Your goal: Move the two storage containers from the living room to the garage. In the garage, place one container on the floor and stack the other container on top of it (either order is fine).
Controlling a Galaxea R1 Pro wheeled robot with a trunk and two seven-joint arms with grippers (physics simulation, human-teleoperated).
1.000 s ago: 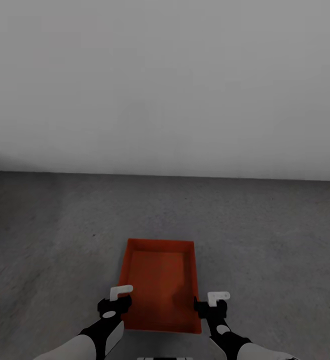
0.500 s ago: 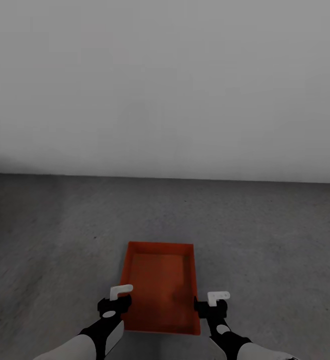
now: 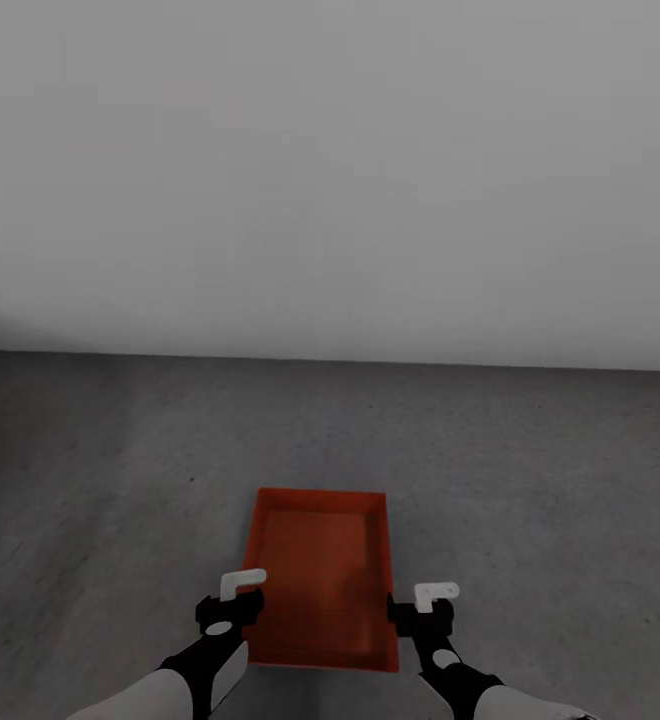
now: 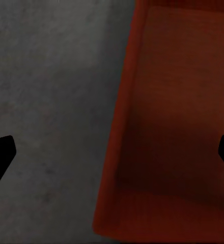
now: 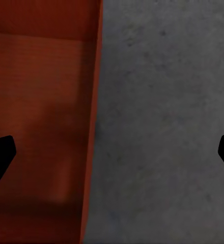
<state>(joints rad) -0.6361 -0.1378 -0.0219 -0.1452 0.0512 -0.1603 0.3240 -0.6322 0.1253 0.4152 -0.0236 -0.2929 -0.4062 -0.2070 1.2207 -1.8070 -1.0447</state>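
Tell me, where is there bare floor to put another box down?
Bare floor lies left and right of the storage container, and between it and the grey wall. It is crowded only near the robot, where the left gripper and right gripper flank the container.

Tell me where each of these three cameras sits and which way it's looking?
Head view: from the robot's head, forward and down at a storage container on the floor before a grey wall; both arms show, left hand, right hand.
Left wrist view: looks down past dark fingertips at the container's left wall.
Right wrist view: past fingertips at its right wall.
All share container and floor.
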